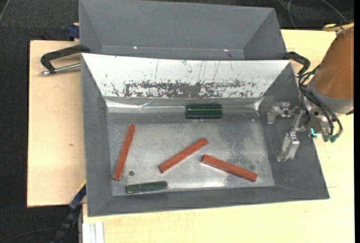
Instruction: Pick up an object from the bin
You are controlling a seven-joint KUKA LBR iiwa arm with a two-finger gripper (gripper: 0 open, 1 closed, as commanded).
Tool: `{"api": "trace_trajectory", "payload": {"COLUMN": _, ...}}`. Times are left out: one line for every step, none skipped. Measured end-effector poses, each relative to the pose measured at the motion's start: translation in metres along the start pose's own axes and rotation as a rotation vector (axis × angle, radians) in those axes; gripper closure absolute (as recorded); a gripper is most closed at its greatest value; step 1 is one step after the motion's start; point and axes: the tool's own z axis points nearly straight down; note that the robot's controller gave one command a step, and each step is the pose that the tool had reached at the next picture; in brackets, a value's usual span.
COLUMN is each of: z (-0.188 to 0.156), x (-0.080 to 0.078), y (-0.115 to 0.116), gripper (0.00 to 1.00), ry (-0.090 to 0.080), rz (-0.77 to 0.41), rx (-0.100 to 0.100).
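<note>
Currently my pincer [288,149] hangs right of the nearest red bar [228,168] on the bin [94,140] floor; spread or pressed, I cannot tell. It looks stiff, light; I'd pinch mid-length.

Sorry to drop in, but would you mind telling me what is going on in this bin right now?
A robot arm has reached in from the right, and its gripper hangs over the right wall of the bin, off to the side of the things. On the floor lie three red sticks, left, middle and right, a dark green block at the back wall and a dark green bar at the front. The right stick lies nearest the gripper.
</note>
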Motion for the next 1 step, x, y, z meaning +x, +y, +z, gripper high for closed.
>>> {"api": "trace_trajectory", "payload": {"z": 0.0402, "x": 0.0271, "y": 0.0488, "gripper": 0.00, "ry": -0.002, "rz": -0.100, "rx": -0.002}}
